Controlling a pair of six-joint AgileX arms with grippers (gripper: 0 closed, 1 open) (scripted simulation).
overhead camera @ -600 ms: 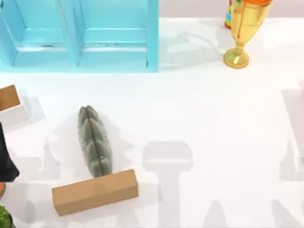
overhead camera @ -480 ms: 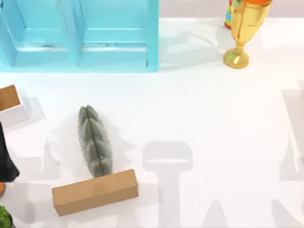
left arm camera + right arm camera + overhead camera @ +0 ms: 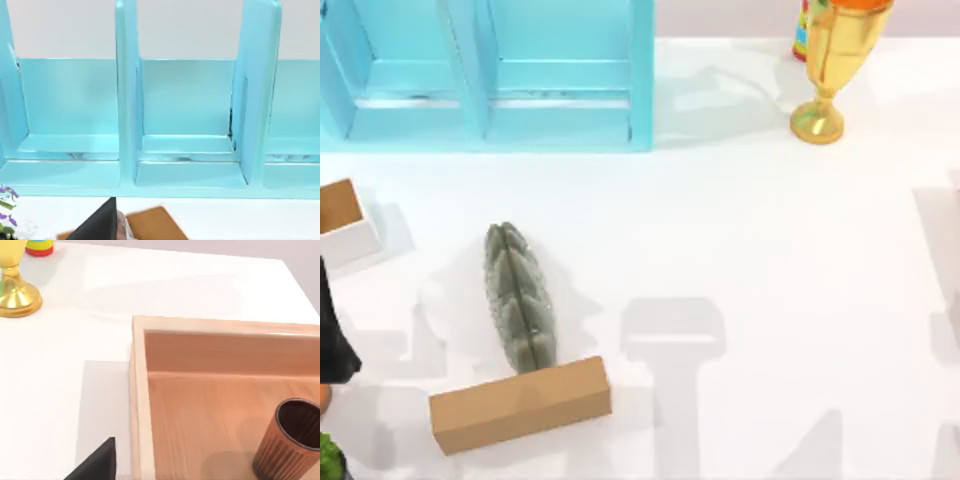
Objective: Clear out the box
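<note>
A light wooden box (image 3: pixel 210 390) is sitting on the white tabletop (image 3: pixel 770 230), seen from the right wrist view, and a ribbed brown cup (image 3: pixel 287 442) is standing upright inside it on the box floor, near one corner. A gold trophy (image 3: pixel 830 70) is standing toward the far right of the tabletop, with a red, yellow and green toy (image 3: pixel 802 30) just behind it. A dark finger of the right hand (image 3: pixel 97 462) is showing at the edge of the right wrist view, just outside the box wall; whether its fingers are apart or together I cannot tell. A turquoise shelf unit (image 3: pixel 490 75) with upright dividers is standing along the far left of the tabletop, and the left wrist view is looking straight into its compartments. In the top view a grey-green ridged cactus-like object (image 3: pixel 520 298) is lying on the left half, its near end touching a long cardboard block (image 3: pixel 520 403) lying across it. A small white box with a brown inside (image 3: pixel 342 215) is sitting at the left edge. The left arm (image 3: pixel 332 335) is showing as a dark shape at the left edge, with a bit of green plant (image 3: pixel 328 458) near it. A dark finger of the left hand (image 3: pixel 97 225) is showing beside a brown surface; I cannot tell how its fingers are standing.
</note>
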